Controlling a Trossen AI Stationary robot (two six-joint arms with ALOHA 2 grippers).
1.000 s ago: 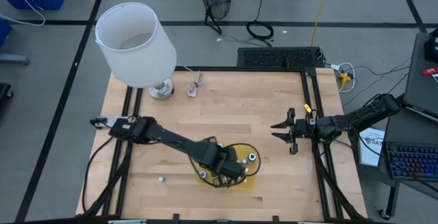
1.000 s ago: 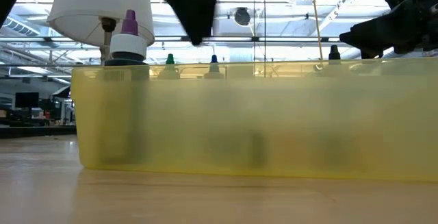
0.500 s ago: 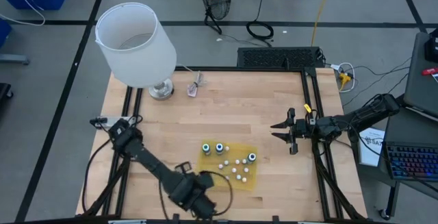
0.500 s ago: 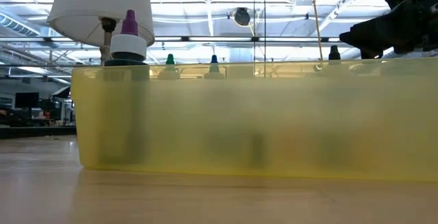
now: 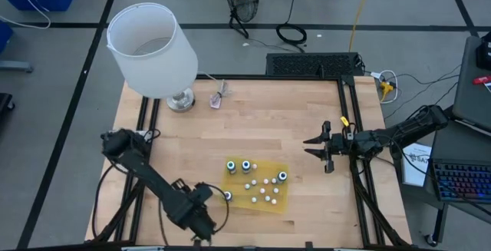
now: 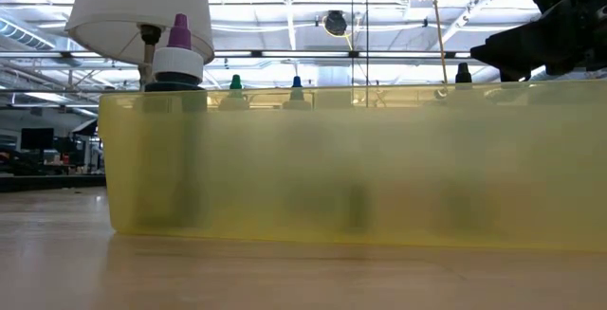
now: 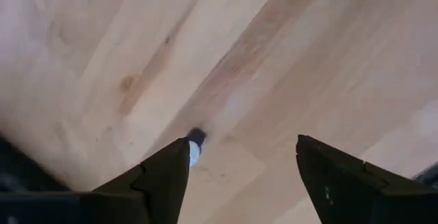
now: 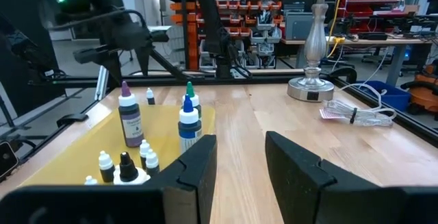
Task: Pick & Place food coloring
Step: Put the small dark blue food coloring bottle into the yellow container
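The yellow tray lies flat on the table's near middle. It holds four larger bottles with pale caps and several tiny whitish ones. The low view shows the tray wall and a purple-tipped bottle. One tiny bottle sits on the wood just off the tray's left edge. My left gripper hovers open beside it. In the left wrist view that bottle shows just past one fingertip, with my left gripper over bare wood. My right gripper waits open near the table's right edge.
A white-shaded lamp stands at the far left corner on its metal base. A bundled clear cord with a pinkish tag lies beside it. Dark frame rails run along the table's sides. Bare wood lies between tray and lamp.
My left arm has swung off the tray, where it hung a second ago, toward the table's near edge and then a little left. It now sits left of the tray, and the tray's bottles are uncovered. It has also left the low view.
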